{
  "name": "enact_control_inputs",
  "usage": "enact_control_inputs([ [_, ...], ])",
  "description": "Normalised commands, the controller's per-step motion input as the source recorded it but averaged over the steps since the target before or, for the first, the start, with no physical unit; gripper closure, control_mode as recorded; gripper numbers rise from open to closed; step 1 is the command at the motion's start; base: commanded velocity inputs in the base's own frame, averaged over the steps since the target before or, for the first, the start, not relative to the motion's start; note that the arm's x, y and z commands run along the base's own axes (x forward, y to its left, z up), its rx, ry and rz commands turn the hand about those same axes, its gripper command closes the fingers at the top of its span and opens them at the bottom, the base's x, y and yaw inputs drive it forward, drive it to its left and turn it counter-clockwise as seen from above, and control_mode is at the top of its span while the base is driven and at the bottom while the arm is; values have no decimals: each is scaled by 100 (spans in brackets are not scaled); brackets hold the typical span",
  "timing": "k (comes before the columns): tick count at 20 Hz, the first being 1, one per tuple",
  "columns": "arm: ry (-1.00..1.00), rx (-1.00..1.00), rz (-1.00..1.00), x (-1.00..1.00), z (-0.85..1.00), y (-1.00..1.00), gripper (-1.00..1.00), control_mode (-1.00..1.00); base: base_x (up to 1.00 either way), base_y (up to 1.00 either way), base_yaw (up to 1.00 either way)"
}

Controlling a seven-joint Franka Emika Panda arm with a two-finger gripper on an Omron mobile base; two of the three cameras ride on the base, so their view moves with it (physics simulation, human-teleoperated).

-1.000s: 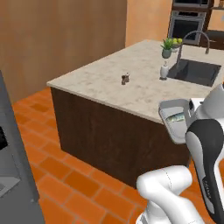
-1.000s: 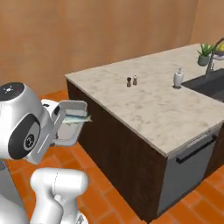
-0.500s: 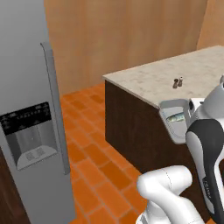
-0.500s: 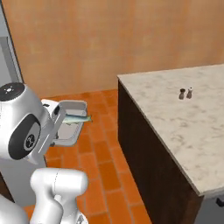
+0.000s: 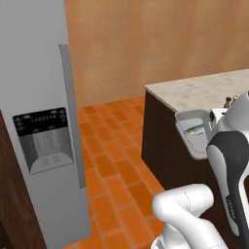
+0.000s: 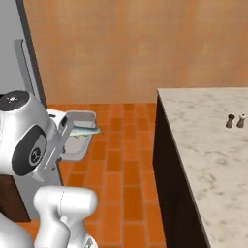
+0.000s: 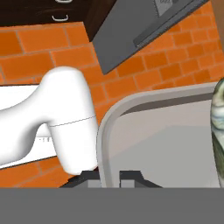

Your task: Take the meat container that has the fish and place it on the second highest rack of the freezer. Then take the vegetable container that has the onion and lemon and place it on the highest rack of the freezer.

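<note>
Counting now: 1 meat container (image 5: 190, 130) showing, a shallow grey tray, w/ 1 fish (image 6: 85, 130) lying in it. 1 gripper (image 7: 110, 177) showing, its 2 dark finger tips pinching the tray's rim. 1 grey fridge (image 5: 34, 121) standing at left, carrying 1 long handle (image 5: 70, 114) and 1 dispenser panel (image 5: 43, 138). 1 island counter (image 6: 208, 145) sitting at right, w/ 2 small shakers (image 6: 235, 121) standing side by side on it.

Grey meat container (image 6: 77, 137) held aloft, silvery fish (image 6: 86, 130) lying inside.
</note>
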Motion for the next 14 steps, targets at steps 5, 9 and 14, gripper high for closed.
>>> enact_control_inputs([
  [5,0,0,0,0,0,0,100,100,46,-50,12],
  [9,0,0,0,0,0,0,100,100,71,-27,23],
  [14,0,0,0,0,0,0,100,100,84,-9,20],
])
